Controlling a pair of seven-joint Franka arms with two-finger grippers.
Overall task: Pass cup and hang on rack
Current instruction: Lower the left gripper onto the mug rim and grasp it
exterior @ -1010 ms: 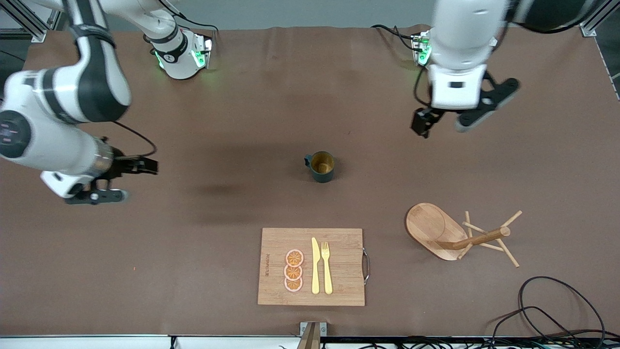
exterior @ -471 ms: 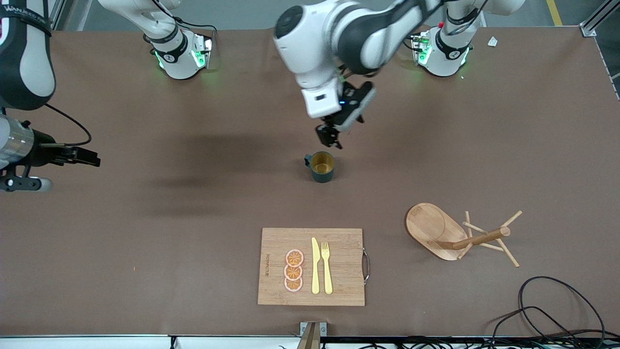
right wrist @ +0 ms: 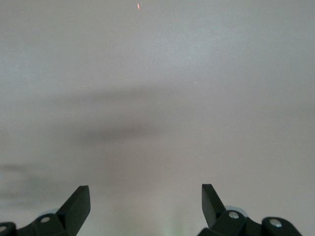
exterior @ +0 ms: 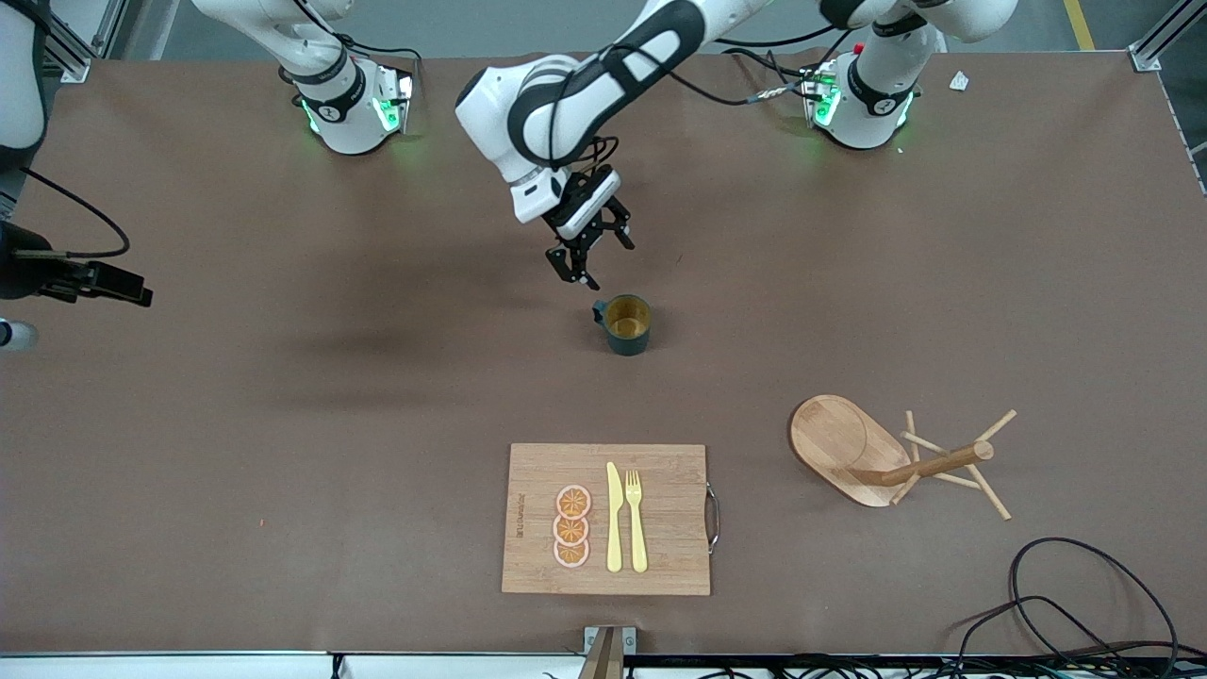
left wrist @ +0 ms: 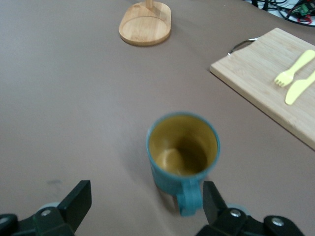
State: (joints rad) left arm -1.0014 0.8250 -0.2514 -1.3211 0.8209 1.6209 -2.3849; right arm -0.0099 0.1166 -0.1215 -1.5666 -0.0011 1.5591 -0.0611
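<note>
High front camera looking steeply down over the whole brown worktop (exterior: pixel 283 453), arm bases along the frame's top, left wrist camera close above the cup (left wrist: pixel 182 151), sharing cup, rack (left wrist: pixel 145 23) and cutting board (left wrist: pixel 268 83) with the front view, right wrist camera facing bare worktop

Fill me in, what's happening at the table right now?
The left tool hangs open just above the cup, which stands upright mid-table, not gripped. The right tool, also open and empty, waits at the right arm's end of the table. The rack stands bare, nearer the front camera, beside the cutting board.
</note>
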